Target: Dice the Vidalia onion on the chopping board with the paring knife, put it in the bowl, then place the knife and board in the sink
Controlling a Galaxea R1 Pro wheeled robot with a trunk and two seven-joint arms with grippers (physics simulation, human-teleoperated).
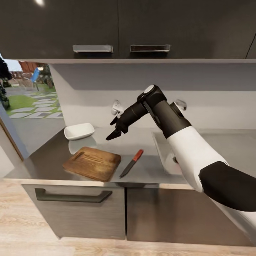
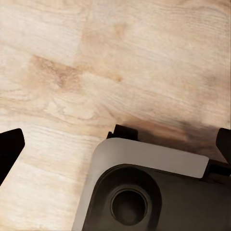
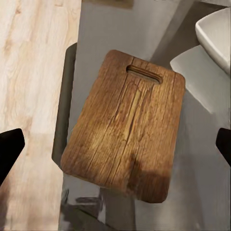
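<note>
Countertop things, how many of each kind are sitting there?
On the countertop:
chopping board: 1
paring knife: 1
bowl: 1
Total: 3

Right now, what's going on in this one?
The right arm reaches over the countertop, its end effector open and empty above the board. The knife lies beside the board, the bowl sits behind it, both untouched. No onion is on the board. The left end effector points at the wooden floor.
</note>
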